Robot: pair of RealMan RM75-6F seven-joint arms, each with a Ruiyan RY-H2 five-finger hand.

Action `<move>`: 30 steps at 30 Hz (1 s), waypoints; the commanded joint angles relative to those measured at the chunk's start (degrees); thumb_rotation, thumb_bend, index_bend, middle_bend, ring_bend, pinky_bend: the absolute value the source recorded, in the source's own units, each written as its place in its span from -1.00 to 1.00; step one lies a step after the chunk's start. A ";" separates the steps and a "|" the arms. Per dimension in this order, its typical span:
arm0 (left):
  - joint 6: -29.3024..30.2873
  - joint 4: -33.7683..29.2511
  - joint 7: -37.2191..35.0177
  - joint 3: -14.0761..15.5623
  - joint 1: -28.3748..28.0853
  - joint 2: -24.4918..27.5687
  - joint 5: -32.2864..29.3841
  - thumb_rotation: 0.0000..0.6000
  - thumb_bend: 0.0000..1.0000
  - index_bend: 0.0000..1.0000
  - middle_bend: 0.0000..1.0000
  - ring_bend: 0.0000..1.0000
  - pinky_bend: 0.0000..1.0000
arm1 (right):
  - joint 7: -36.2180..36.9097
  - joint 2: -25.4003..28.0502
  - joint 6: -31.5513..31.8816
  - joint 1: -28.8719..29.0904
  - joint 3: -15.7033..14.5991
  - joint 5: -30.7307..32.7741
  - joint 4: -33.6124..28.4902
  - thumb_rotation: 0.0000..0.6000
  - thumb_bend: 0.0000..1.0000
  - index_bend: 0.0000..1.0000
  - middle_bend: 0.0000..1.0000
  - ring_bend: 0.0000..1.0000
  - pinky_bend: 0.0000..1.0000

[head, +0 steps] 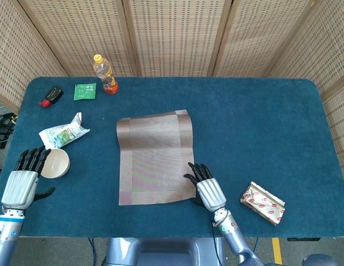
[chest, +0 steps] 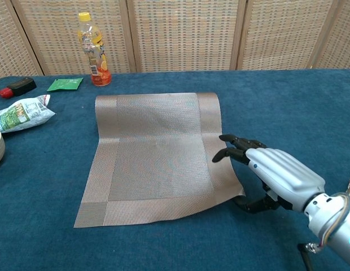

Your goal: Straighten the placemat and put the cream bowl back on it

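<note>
Placemat (head: 155, 158) step in hand: right hand (head: 206, 190) lifts its near right corner, mat sits skewed mid-table. Left hand (head: 20, 184) hovers, fingers spread, empty, just beside cream bowl (head: 54, 162) at the table's left edge. Next, I'd say: square the mat, then grasp bowl.

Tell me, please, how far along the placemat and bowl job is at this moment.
Nothing looks finished. In hand: the right robot hand is at the placemat's near right corner, which is lifted off the table; whether it is gripped is unclear. The mat lies skewed, its far edge curled. Left: flatten it, then move the cream bowl, on the cloth by the open left robot hand, onto it.
</note>
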 commanded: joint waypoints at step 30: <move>-1.01 0.01 -0.14 -0.39 0.07 0.07 -0.34 1.00 -0.84 -1.00 -1.00 -1.00 -1.00 | 1.57 -1.55 3.86 -1.14 -0.36 -1.74 2.11 1.00 0.19 0.35 -0.54 -1.00 -0.94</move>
